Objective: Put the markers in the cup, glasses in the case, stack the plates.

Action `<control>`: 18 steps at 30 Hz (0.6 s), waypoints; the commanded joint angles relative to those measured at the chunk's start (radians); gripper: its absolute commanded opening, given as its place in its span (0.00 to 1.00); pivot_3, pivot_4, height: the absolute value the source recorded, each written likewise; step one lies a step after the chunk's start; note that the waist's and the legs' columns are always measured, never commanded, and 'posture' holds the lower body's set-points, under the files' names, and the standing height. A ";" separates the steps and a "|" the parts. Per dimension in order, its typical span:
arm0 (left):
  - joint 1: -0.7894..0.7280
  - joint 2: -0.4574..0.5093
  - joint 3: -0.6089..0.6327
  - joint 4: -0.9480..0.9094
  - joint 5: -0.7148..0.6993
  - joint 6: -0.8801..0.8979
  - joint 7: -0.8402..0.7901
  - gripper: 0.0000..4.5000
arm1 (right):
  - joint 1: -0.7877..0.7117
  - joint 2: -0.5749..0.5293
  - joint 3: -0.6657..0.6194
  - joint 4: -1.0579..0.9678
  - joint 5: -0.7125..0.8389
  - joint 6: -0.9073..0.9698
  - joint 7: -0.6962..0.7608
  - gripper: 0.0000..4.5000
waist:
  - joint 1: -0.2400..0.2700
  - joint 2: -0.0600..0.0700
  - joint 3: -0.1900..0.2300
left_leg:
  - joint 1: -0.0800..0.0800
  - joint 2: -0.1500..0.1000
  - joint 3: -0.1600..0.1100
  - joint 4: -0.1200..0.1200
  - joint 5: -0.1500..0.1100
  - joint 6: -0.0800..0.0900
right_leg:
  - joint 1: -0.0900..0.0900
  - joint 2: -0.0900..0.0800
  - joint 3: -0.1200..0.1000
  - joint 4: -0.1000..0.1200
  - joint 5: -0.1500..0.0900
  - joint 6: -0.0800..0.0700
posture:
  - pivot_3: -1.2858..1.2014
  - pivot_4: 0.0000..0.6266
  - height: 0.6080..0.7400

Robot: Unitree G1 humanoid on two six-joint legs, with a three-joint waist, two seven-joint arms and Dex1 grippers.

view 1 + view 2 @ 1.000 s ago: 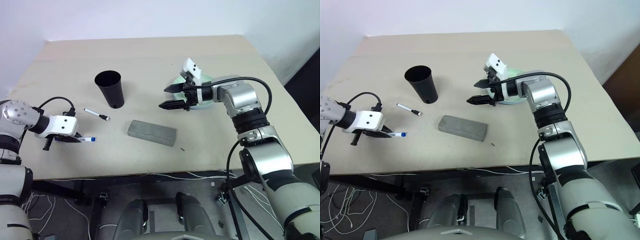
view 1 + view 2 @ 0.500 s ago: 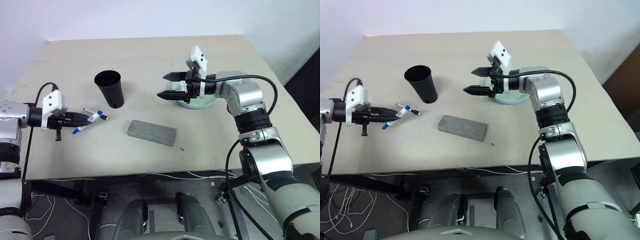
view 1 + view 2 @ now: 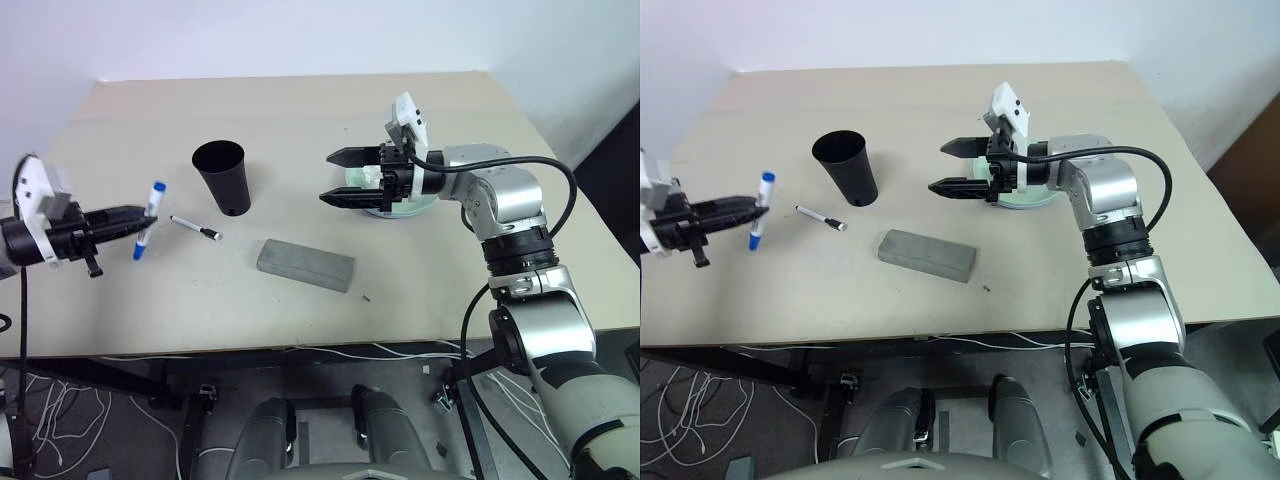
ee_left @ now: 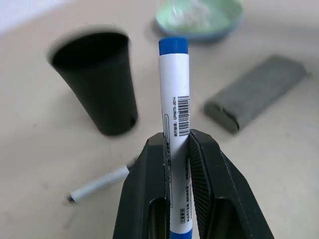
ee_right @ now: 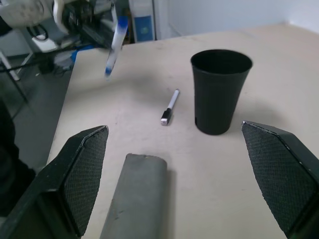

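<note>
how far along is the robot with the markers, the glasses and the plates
Plates look stacked behind the open right gripper. In hand: the left gripper is shut on the blue-capped marker, lifted off the table. Left: that marker and the black-capped marker, lying beside the cup, go in the cup. The case is closed; whether the glasses are inside, I can't tell.

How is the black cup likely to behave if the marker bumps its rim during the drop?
The cup stands tall on a narrower base, so a sideways knock could probably tip it. It looks like thin, empty plastic, likely light enough to slide. The left gripper pinches the blue-capped marker mid-barrel, so it may pivot.
</note>
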 commanded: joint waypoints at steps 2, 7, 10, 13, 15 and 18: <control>0.016 -0.021 0.084 -0.119 -0.077 0.062 0.089 0.06 | -0.025 -0.003 -0.009 -0.031 0.020 0.014 0.000 1.00 | -0.001 0.000 0.000 | 0.000 0.000 0.000 0.000 0.000 0.000 | 0.000 0.000 0.000 0.000 0.000 0.000 | 0.52 0.24 0.95; 0.046 -0.047 0.124 -0.194 -0.123 0.105 0.158 0.06 | -0.027 -0.006 -0.013 -0.041 0.014 0.021 -0.026 1.00 | -0.002 0.000 0.000 | 0.000 0.000 0.000 0.000 0.000 0.000 | 0.000 0.000 0.000 0.000 0.001 0.001 | 0.52 0.24 0.95; 0.054 -0.060 0.143 -0.217 -0.144 0.116 0.195 0.06 | -0.023 -0.010 -0.019 -0.046 0.017 0.018 -0.036 1.00 | -0.001 0.000 0.000 | 0.000 0.000 0.000 0.000 0.000 0.000 | 0.000 0.000 0.000 0.000 0.000 0.000 | 0.52 0.24 0.95; 0.058 -0.067 0.147 -0.226 -0.152 0.120 0.213 0.06 | -0.023 -0.011 -0.032 -0.051 0.028 0.020 -0.048 1.00 | -0.001 0.000 0.000 | 0.000 0.000 0.000 0.000 0.000 0.000 | 0.000 0.000 0.000 0.000 0.000 0.000 | 0.52 0.24 0.95; 0.052 -0.076 0.146 -0.229 -0.158 0.118 0.225 0.06 | -0.021 -0.015 -0.038 -0.060 0.032 0.016 -0.052 1.00 | -0.001 0.000 0.000 | 0.000 0.000 0.000 0.000 0.000 0.000 | 0.000 0.000 0.000 -0.001 0.000 0.000 | 0.52 0.24 0.95; 0.018 -0.093 0.135 -0.242 -0.178 0.122 0.251 0.06 | -0.018 -0.023 -0.040 -0.066 0.034 0.017 -0.057 1.00 | -0.001 0.000 0.000 | 0.000 0.000 0.000 0.000 0.000 0.000 | 0.001 0.000 0.000 -0.001 0.000 0.000 | 0.52 0.24 0.95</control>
